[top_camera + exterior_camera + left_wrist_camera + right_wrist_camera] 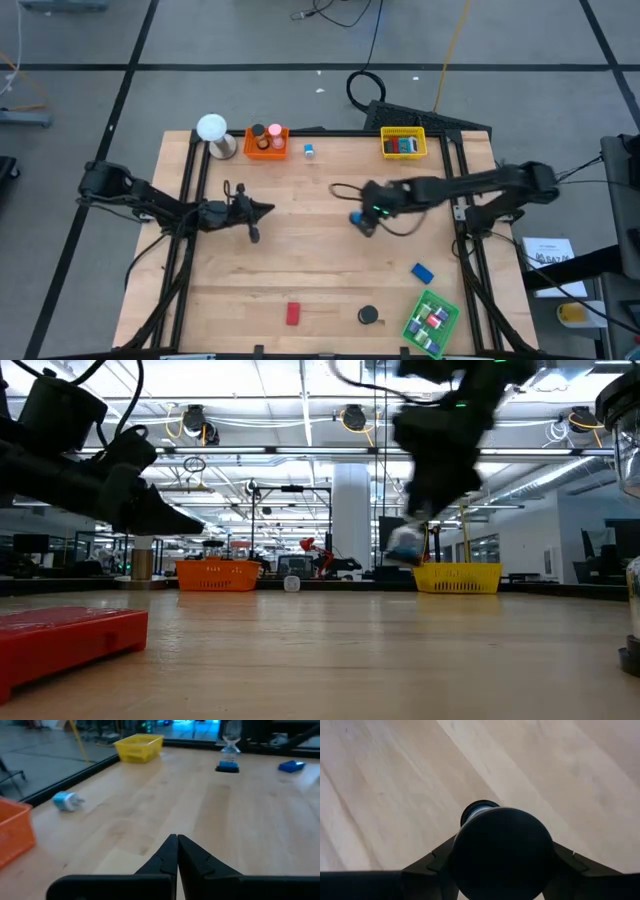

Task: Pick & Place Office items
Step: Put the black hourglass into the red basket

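Items unsorted at near edge: red block [293, 314], hourglass, blue block [422, 271]; green tray [447, 323] part-filled. Mid-table: left gripper [263, 209] clenched, empty; right gripper [363, 220] grasping lifted round black-capped piece [501, 852]. Far: orange tray [266, 152], yellow tray [403, 132], both holding pieces

Trays: three. One orange tray [266, 142], one yellow tray [403, 143] along the same bench [310, 250] edge as the orange tray, and one green tray [431, 322] at the corner diagonally opposite the orange tray.

White ball on round base [213, 135]: one, just beside the orange tray.

Loose items on the bench: four. One small blue-and-white piece [309, 151] near the orange tray, one blue block [422, 271], one red block [293, 314], one hourglass.

Robot arms: two, each with one hand.
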{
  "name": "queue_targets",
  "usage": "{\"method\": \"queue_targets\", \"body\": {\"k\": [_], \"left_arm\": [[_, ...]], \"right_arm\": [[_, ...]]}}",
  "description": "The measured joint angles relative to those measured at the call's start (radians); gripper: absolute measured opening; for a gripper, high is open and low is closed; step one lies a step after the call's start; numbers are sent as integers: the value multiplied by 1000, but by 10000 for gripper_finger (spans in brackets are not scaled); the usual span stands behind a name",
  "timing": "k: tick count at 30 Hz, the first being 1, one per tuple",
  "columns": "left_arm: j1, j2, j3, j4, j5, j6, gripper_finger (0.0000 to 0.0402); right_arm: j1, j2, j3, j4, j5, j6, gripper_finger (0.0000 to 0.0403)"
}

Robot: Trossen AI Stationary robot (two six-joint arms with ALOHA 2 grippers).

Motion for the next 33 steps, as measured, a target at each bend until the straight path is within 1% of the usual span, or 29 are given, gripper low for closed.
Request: {"method": "queue_targets", "body": {"k": [5, 9, 12, 15, 17, 19, 22, 25, 29, 33], "left_arm": [[30, -27, 1, -32, -8, -16, 4], [41, -27, 1, -51, -8, -29, 10], [46, -26, 1, -68, -8, -38, 15], [48, -26, 1, -71, -11, -40, 14], [48, -26, 1, -72, -12, -44, 6], [48, -26, 1, -72, -12, -45, 3], [48, -26, 1, -72, -15, -53, 10], [48, -26, 1, -72, -15, -56, 12], [48, -26, 1, -72, -15, -58, 3], [48, -26, 1, -74, -14, -63, 14]], "right_arm": [[-71, 272, 287, -24, -41, -224, 193], [-110, 463, 524, -56, -116, -382, 193], [-128, 577, 674, -119, -126, -485, 193], [-139, 658, 782, -124, -145, -554, 193], [-142, 703, 840, -133, -158, -585, 193], [-145, 734, 877, -135, -175, -605, 193], [-145, 769, 897, -138, -193, -624, 193], [-145, 783, 897, -144, -194, -624, 196], [-142, 785, 888, -115, -195, -624, 201], [-133, 785, 860, -45, -193, -637, 200]]}}
